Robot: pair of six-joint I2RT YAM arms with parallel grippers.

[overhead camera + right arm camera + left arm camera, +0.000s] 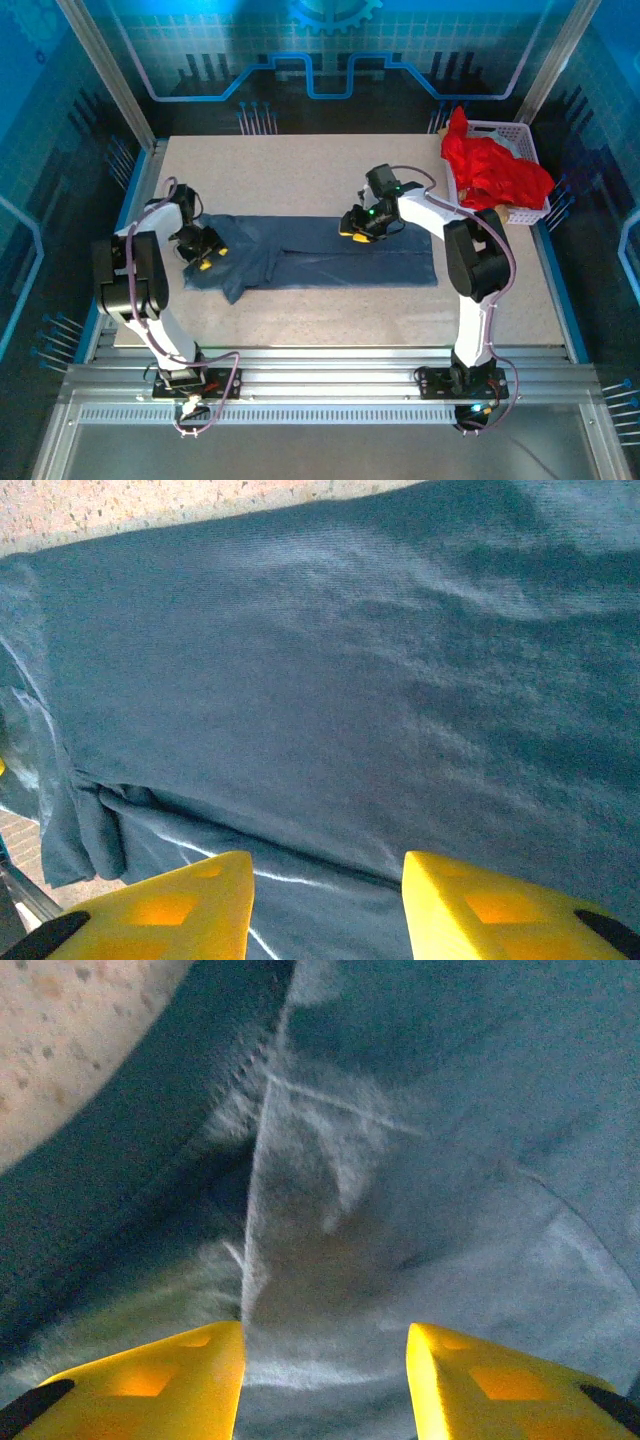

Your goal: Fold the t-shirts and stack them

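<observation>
Cloth under both claws. Soft slate-blue short-sleeved t-shirt (pixel 330 262) lying flat on the speckled beige table (pixel 300 170), folded into a long strip. Left claw (pixel 205 262) down on one end of that strip. Right claw (pixel 355 232) down by the far edge of the strip, near its middle, well apart from the left claw.

From the left wrist: left claw (pixel 325 1380) with its yellow fingers (pixel 170 1370) spread apart, pinching nothing. Blue cloth just under and ahead of it. Raised seam running forward from beside the left finger. Curved shirt edge and a bit of bare table off to the front left.

From the right wrist: right claw (pixel 328 900) with its yellow fingers (pixel 480 900) spread apart too, holding nothing. Folded edge of the blue shirt just ahead of the tips, smooth cloth beyond, a small bunched bit to the left.

Bright red soft t-shirt (pixel 495 170) heaped in a white plastic lattice basket (pixel 520 133), off to the right of the right claw and farther back, spilling over the basket rim.
</observation>
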